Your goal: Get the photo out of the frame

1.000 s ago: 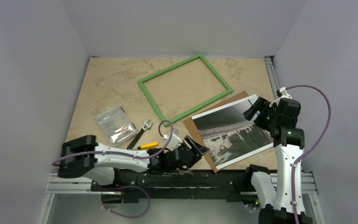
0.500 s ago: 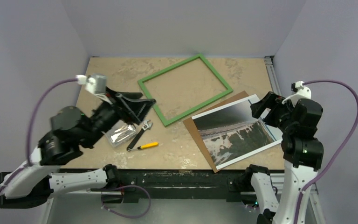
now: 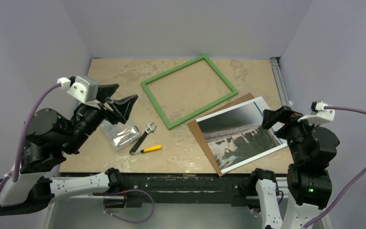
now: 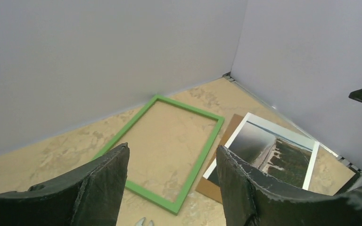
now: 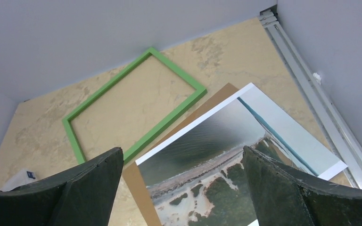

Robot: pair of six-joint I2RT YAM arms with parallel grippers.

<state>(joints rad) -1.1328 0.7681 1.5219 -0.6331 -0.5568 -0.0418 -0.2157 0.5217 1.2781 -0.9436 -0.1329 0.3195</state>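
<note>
The green frame (image 3: 202,109) lies flat in the middle of the table, with bare tabletop showing through it. The photo (image 3: 240,133), a shore scene with a white border, lies right of it on the brown backing board (image 3: 204,143). My left gripper (image 3: 126,93) hangs open in the air at the left and holds nothing. Its wrist view looks down on the frame (image 4: 202,160) and photo (image 4: 268,150) between the left gripper's (image 4: 172,148) spread jaws. My right gripper (image 3: 272,117) hovers open over the photo's right edge. The right gripper (image 5: 183,149) is empty above the photo (image 5: 207,155) and frame (image 5: 167,121).
A clear plastic bag (image 3: 119,129), an adjustable wrench (image 3: 143,136) and a yellow-handled tool (image 3: 150,149) lie left of the frame's near corner. A metal rail (image 3: 279,78) runs along the table's right edge. Grey walls close in three sides.
The left arm has swung up from low at the front edge to high on the left. The right gripper has drawn back and up from the photo's far right corner, its jaws wider.
</note>
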